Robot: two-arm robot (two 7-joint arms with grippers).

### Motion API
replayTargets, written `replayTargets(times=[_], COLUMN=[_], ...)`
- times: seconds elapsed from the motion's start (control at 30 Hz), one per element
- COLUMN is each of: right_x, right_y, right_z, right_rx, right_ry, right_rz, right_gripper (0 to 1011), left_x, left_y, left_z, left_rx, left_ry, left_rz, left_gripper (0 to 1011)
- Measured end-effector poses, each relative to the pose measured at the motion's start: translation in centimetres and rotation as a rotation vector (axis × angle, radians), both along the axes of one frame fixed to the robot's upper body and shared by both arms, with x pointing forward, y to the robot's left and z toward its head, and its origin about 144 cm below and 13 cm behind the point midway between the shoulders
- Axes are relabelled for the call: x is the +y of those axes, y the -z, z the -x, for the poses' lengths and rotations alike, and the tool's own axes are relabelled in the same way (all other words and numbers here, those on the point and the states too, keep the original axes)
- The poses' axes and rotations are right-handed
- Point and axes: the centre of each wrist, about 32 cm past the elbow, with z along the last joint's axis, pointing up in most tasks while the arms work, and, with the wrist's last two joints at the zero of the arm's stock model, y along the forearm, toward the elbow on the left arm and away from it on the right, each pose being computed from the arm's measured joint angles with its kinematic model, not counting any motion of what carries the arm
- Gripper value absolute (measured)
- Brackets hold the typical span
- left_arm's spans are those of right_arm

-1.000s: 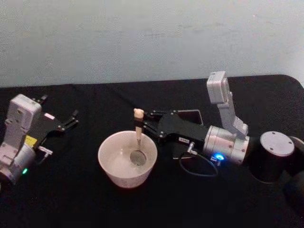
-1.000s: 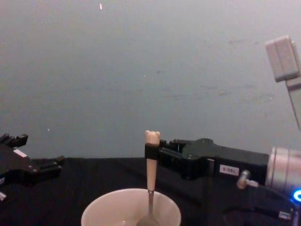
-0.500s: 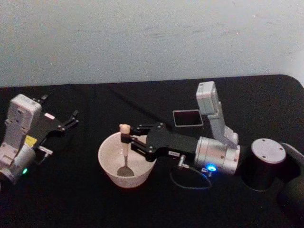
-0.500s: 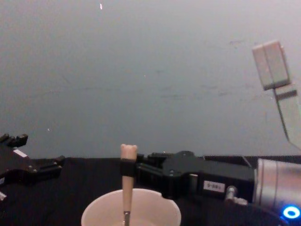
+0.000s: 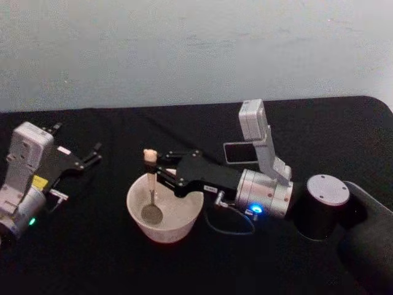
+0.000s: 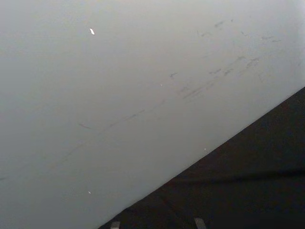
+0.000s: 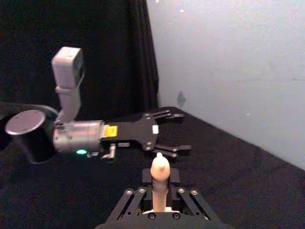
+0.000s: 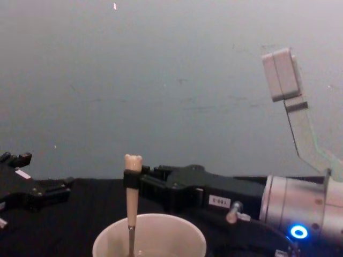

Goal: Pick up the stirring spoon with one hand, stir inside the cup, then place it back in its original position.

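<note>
1. The stirring spoon (image 5: 150, 184) is standing upright in the cup (image 5: 164, 231), its round metal bowl resting low inside, toward the robot's left half of the cup. Its bear-topped beige handle is rising above the rim. In the chest view the spoon (image 8: 131, 199) is showing as a straight vertical line dropping behind the near wall of the cup (image 8: 161, 238).
2. The right gripper (image 5: 153, 171) is reaching in from the robot's right, level over the cup's rim, and its fingers are pinching the handle just below the bear head. The right wrist view is showing the same clamp (image 7: 158, 187) closed on both sides of the pale handle (image 7: 158, 171).
3. A small white label (image 8: 220, 201) is sitting on the gripper's black body, with a silver cylindrical joint (image 5: 264, 193) behind it.
4. The cup is sitting on the black table (image 5: 92, 252), near its middle.
5. A dark grey square holder (image 5: 235, 152) is lying on the table behind the right arm, apart from the cup.
6. The left gripper (image 5: 83, 158) is hanging parked at the table's left side, well apart from the cup, with its fingers spread and holding nothing; the right wrist view is showing it (image 7: 174, 131) farther off.
</note>
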Motion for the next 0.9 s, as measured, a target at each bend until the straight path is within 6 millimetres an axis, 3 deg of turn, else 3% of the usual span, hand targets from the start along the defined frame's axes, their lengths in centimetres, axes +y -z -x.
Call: replayTargets(times=[0.5,0.9], right_x=[-1.4,-3.4], right_y=[-0.2,-0.6], right_z=[-1.3,0.5], right_rx=[-0.024,-0.021], right_ry=[0.084,0.066], right_rz=[0.021,0.04], right_gripper=[205,205], left_x=[0.0,0.0], left_y=[0.0,0.0], left_z=[0.0,0.0], left_rx=[0.0,0.0], left_ry=[0.0,0.0], left_rz=[0.0,0.0], left_gripper=[1002,1001])
